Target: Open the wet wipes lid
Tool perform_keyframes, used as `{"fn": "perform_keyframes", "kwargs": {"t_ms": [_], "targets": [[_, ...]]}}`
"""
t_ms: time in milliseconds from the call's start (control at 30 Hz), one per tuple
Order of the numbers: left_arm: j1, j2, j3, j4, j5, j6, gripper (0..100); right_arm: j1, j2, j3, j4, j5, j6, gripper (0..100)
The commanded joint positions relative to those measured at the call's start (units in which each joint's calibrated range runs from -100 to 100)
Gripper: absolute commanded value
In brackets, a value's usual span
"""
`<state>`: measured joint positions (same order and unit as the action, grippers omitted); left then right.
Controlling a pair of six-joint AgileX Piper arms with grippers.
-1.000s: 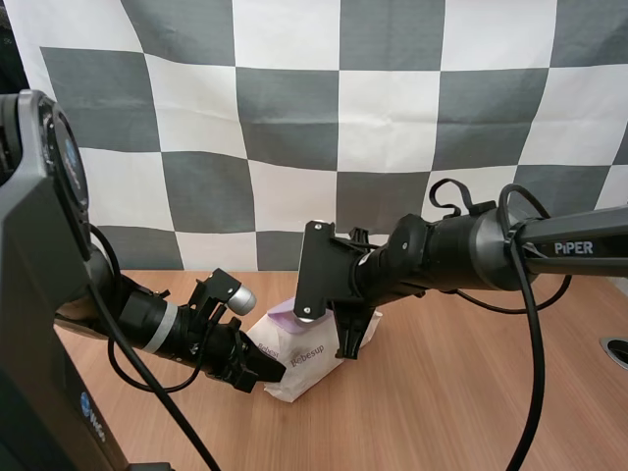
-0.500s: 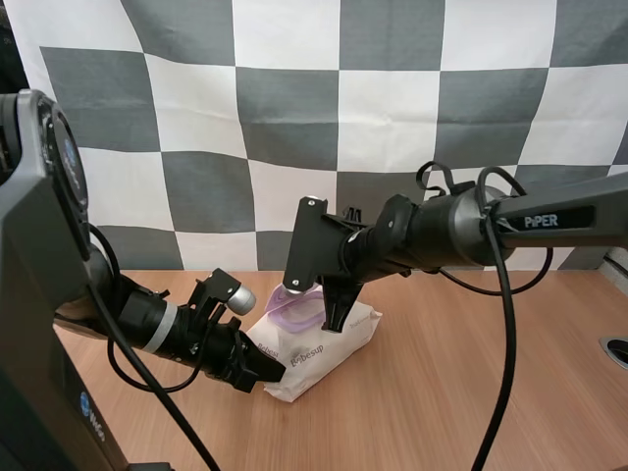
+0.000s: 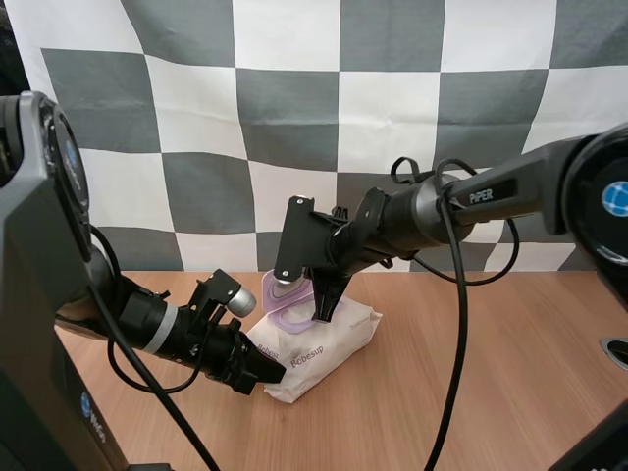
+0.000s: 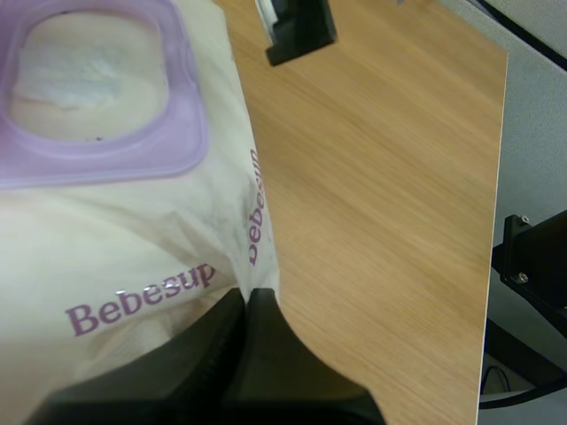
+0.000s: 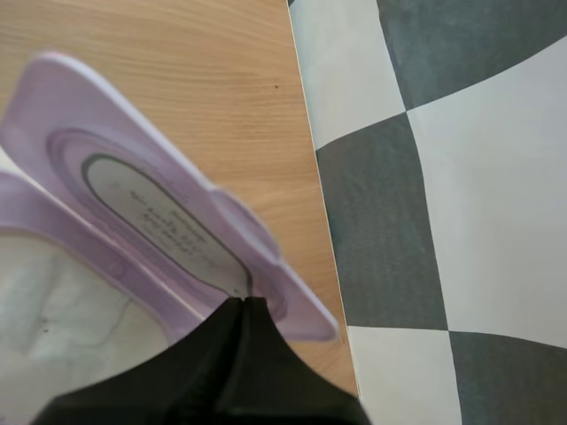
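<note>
While the left end effector (image 3: 272, 374) grips a corner of the pack (image 3: 329, 345) on the table (image 3: 471, 383), the right end effector (image 3: 323, 311), pushing on the lid (image 3: 276, 287), has swung it upright: opening looks nearly complete.

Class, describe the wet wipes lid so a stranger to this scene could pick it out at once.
On the brown wooden table lies a soft white wet wipes pack printed Bebesup. On its top, the lilac plastic flap lid stands raised from its matching frame, pushed open by the right gripper.
</note>
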<state>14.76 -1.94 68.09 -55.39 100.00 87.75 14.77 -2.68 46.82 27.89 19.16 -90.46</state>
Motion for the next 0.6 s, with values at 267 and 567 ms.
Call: {"fn": "perform_keyframes", "kwargs": {"t_ms": [267, 567], "targets": [[-0.05, 0.0, -0.1, 0.0, 0.0, 0.0, 0, 0.0, 3.2, -5.4, 1.0, 0.0, -0.1, 0], [-0.05, 0.0, -0.1, 0.0, 0.0, 0.0, 0, 0.0, 7.7, -6.2, 1.0, 0.0, -1.1, 0]]}}
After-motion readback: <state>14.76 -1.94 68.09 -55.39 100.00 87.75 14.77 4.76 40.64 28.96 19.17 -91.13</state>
